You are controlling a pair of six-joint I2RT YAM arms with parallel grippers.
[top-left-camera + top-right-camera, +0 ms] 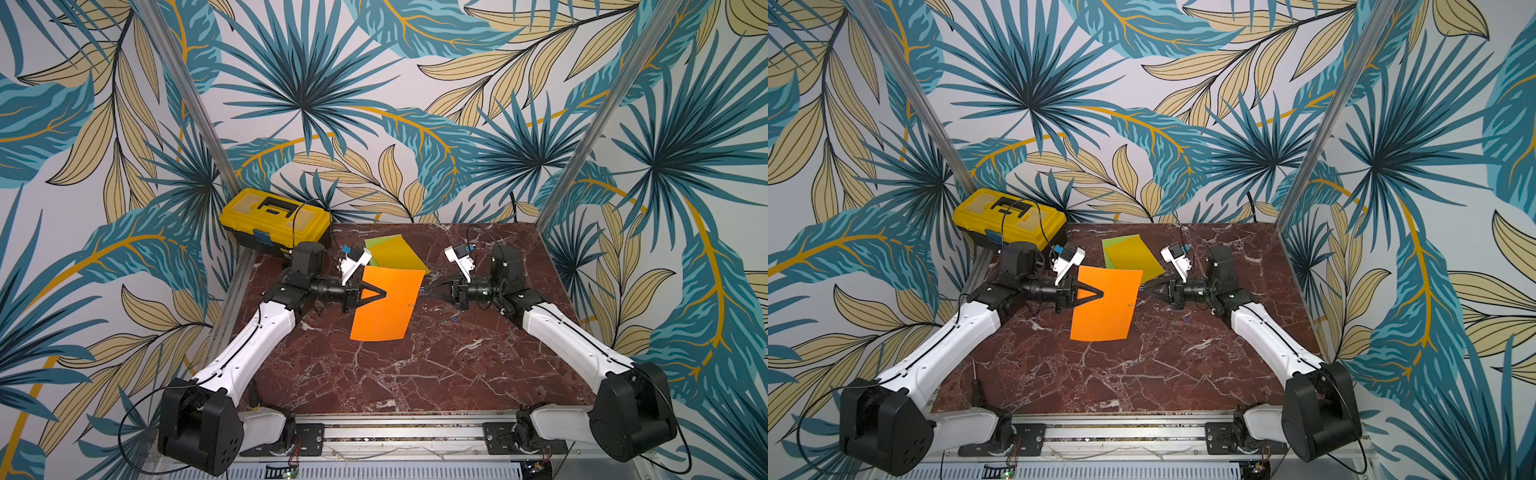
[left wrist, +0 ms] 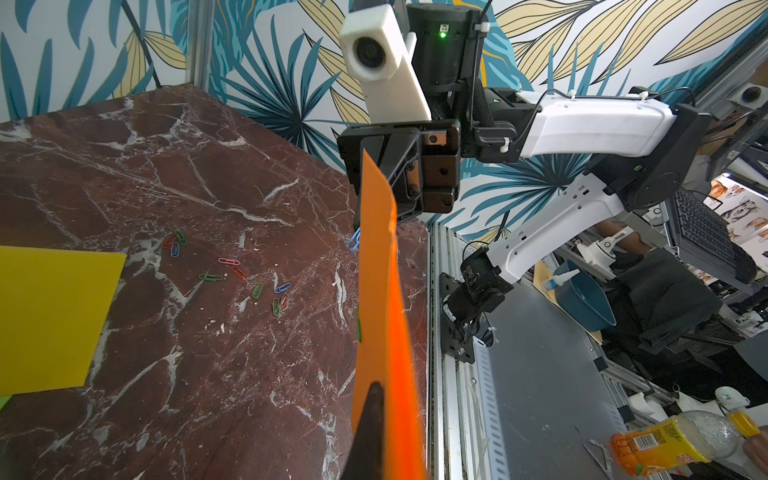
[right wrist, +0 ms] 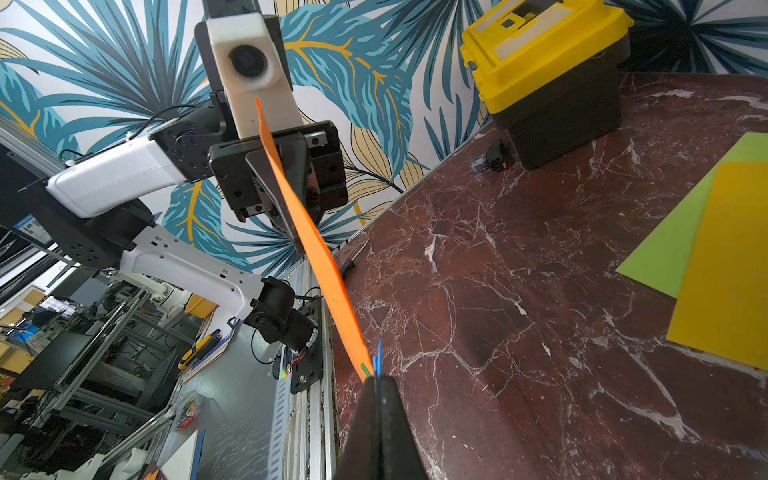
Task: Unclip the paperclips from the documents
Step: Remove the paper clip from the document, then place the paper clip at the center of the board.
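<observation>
Sheet point(image 1: 390, 316), bowed, wire paperclip point(image 3: 379, 357), marble table point(image 1: 415, 374)

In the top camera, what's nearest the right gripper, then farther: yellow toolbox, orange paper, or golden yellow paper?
From the right gripper:
1. Orange paper, just beside its tips.
2. Golden yellow paper, lying flat farther back.
3. Yellow toolbox, far corner, on the robot's left.

The light is bright and even, falling from above; shadows on the tabletop point(image 1: 374, 374) are soft. Both wrist views curve strongly at their edges, and very close parts look blurred.
</observation>
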